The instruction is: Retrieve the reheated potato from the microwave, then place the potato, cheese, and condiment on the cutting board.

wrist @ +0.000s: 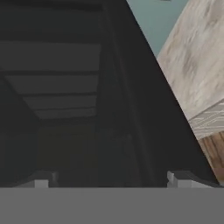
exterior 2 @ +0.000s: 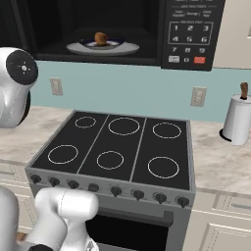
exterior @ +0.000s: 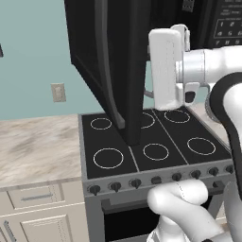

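The microwave (exterior 2: 188, 34) hangs above the stove with its dark door (exterior: 118, 61) swung wide open. Inside, the small brown potato (exterior 2: 101, 38) rests on a white plate (exterior 2: 103, 48). My gripper (wrist: 109, 181) is open, and its two fingertips (wrist: 41, 181) stand wide apart with nothing between them. It faces the door's dark surface at close range. In the left base view my white hand (exterior: 165, 66) hovers just right of the open door, level with the microwave. The cheese, the condiment and the cutting board are out of view.
A black stovetop (exterior 2: 117, 147) with ring burners lies below the microwave. Marble counter (exterior: 38, 146) runs on both sides. A paper towel roll (exterior 2: 237, 120) stands at the right. A strip of brown wood (wrist: 214, 153) shows past the counter edge; I cannot tell what it is.
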